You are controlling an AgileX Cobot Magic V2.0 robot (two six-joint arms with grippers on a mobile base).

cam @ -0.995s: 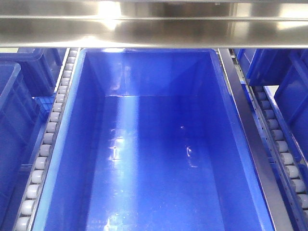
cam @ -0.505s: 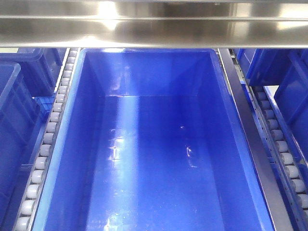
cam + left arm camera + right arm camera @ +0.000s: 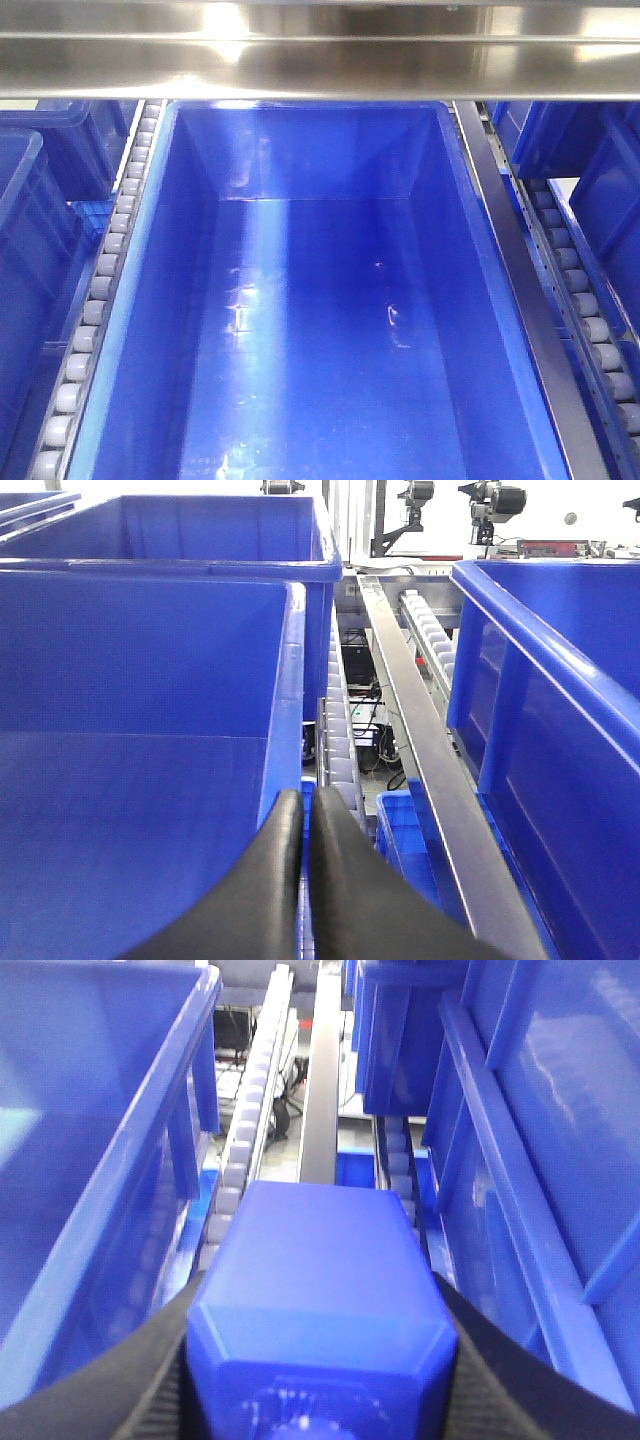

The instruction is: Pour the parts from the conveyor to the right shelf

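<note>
Part: the blue block [image 3: 318, 1300] sits pinched between the two dark fingers of the right claw [image 3: 318, 1360], filling the space between them. Its round stud shows at the lower edge of the right wrist view, toward the camera, so its body runs straight out ahead of the claw.

Right claw: pressed onto the block's two sides, the only one carrying anything.

Key relation: the block hangs above the gap between bins, over the roller track [image 3: 250, 1110] and steel rail [image 3: 322, 1090]. A bin wall [image 3: 120, 1160] rises just left of the claw and another bin [image 3: 520, 1140] just right. My judgement is that the claw must shift sideways over an open bin before tipping; from this view I cannot tell which one.

Left claw [image 3: 305, 870]: fingers pressed together with nothing between them, poised over a bin rim [image 3: 290, 680], with the open bin to its left and a steel rail [image 3: 420, 750] to its right.

Right shelf: in the front view the large bin [image 3: 130, 330] shows a bare glossy floor, with grey rollers [image 3: 95, 290] on either side and a steel crossbar [image 3: 320, 60] above. No part lies in it yet.

Conveyor: roller tracks in view beside the bins.

Writing: no brand, label or readable text anywhere.
</note>
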